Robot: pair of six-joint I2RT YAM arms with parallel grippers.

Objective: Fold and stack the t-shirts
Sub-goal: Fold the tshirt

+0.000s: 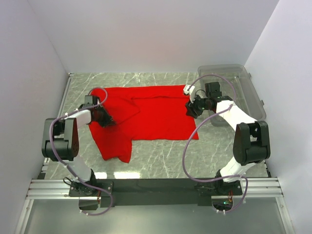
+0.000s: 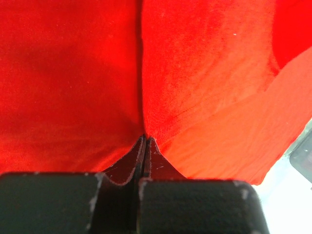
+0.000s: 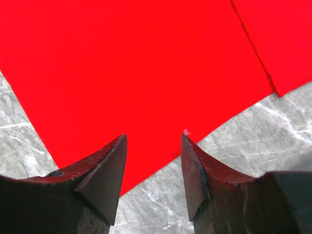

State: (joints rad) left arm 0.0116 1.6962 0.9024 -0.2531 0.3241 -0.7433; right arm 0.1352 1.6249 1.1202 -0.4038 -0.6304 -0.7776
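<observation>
Pinching t-shirt [image 1: 156, 119] left side with left gripper [image 2: 145, 142], jaws clamped on cloth, probably to lift for fold. Right gripper [image 3: 154, 136] hangs over opposite edge, jaws apart, empty.

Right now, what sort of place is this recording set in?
Probably a lab robot test cell: plain white walls box in a grey marble-patterned tabletop, and two black-and-white robot arms stand bolted to an aluminium rail at its near edge.
</observation>
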